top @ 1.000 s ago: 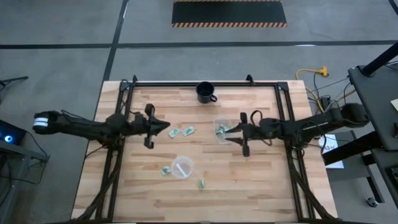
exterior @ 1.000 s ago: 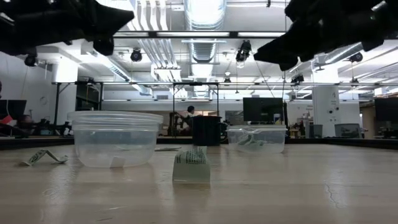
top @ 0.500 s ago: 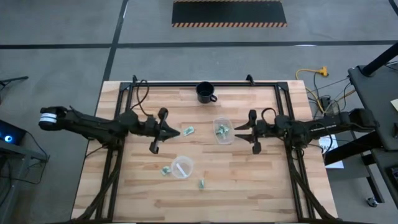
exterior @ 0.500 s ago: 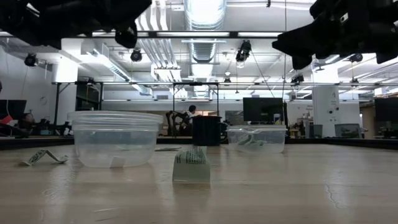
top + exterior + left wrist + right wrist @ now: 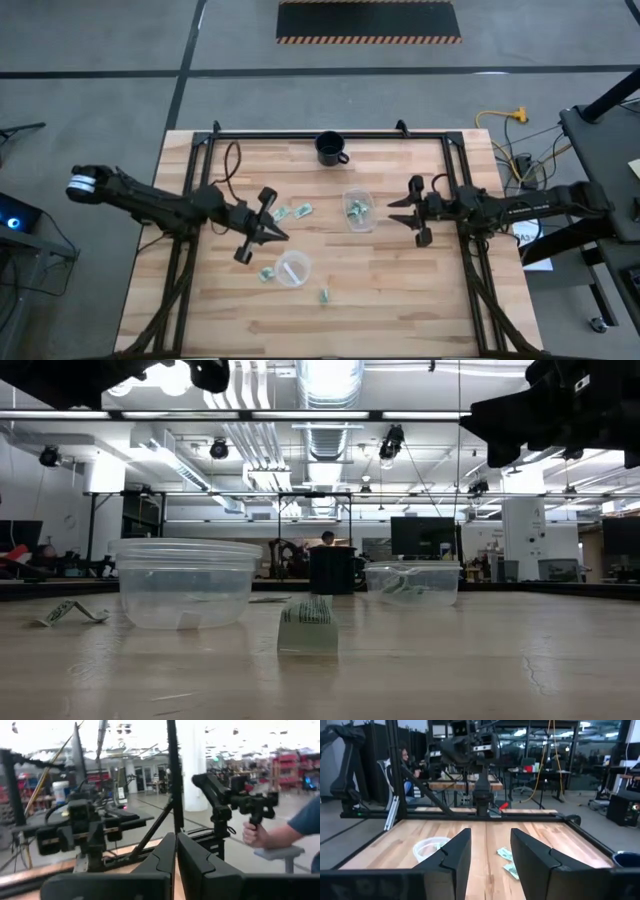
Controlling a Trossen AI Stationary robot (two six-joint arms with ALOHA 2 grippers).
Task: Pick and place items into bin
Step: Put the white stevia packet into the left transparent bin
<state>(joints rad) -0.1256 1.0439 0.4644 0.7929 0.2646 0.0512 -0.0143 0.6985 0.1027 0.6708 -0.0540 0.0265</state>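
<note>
mostly the wrapped pieces [image 5: 291,212] lie loose mid-table, two just at 1 o'clock of the left gripper [image 5: 276,236], whose fingers are pressed together. a clear bin [image 5: 357,210] holding more pieces sits at 9 o'clock of the right gripper [image 5: 393,209], its fingers apart. a black mug [image 5: 330,148] stands at 12.

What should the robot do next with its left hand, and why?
Probably lower the left hand and open it over the wrapped piece beside the near clear bowl. Its fingers are pressed together with nothing between them, and loose pieces still lie on the table. The right hand waits, open, beside the far bowl.
</note>
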